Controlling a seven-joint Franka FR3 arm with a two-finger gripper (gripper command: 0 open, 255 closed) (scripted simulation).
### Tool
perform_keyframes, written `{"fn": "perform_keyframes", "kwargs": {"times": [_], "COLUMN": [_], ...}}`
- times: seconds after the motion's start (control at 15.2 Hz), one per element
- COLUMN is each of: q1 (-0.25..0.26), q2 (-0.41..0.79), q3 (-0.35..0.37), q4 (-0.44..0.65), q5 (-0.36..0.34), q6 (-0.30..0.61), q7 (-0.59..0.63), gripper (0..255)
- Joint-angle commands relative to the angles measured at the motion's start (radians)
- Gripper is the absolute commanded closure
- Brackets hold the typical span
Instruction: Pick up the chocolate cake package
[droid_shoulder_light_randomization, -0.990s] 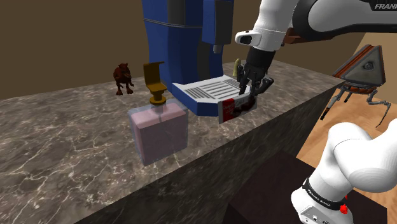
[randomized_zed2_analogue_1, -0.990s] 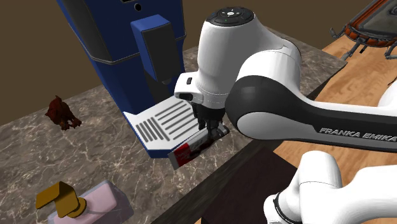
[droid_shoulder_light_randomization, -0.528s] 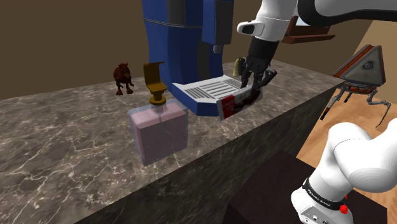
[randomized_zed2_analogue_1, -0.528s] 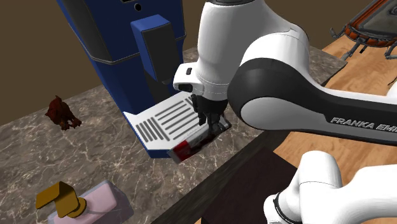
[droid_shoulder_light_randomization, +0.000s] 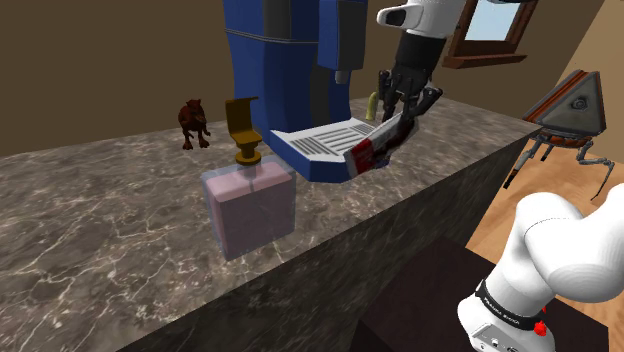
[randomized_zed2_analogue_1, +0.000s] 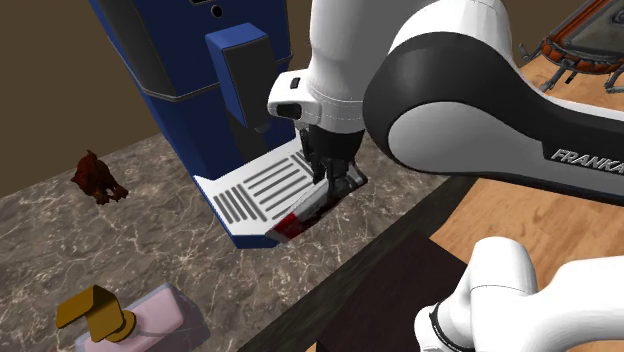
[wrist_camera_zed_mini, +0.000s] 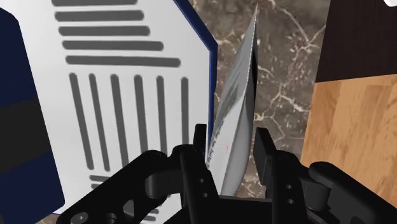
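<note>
Black jaws pinch the flat silver-and-red chocolate cake package (wrist_camera_zed_mini: 234, 118) between them, tilted above the brown marble desk (droid_shoulder_light_randomization: 120, 200), with the blue machine's white slotted tray (droid_shoulder_light_randomization: 322, 140) just beside the jaws.

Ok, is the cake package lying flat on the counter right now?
No, the package is tilted, its upper end clamped in the gripper and raised above the counter.

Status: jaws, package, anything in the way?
Gripper jaws shut on cake package. Package tilted, held end up. Machine's white tray close beside its low end.
</note>
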Motion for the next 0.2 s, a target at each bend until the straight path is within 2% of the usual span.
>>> {"fn": "perform_keyframes", "kwargs": {"times": [0.0,0.13], "q1": [0.000,0.000], "q2": [0.011,0.012], "q3": [0.000,0.000], "q4": [0.038,0.041], "q5": [0.000,0.000], "q6": [-0.026,-0.028], "q7": [0.000,0.000], "gripper": [255,255]}}
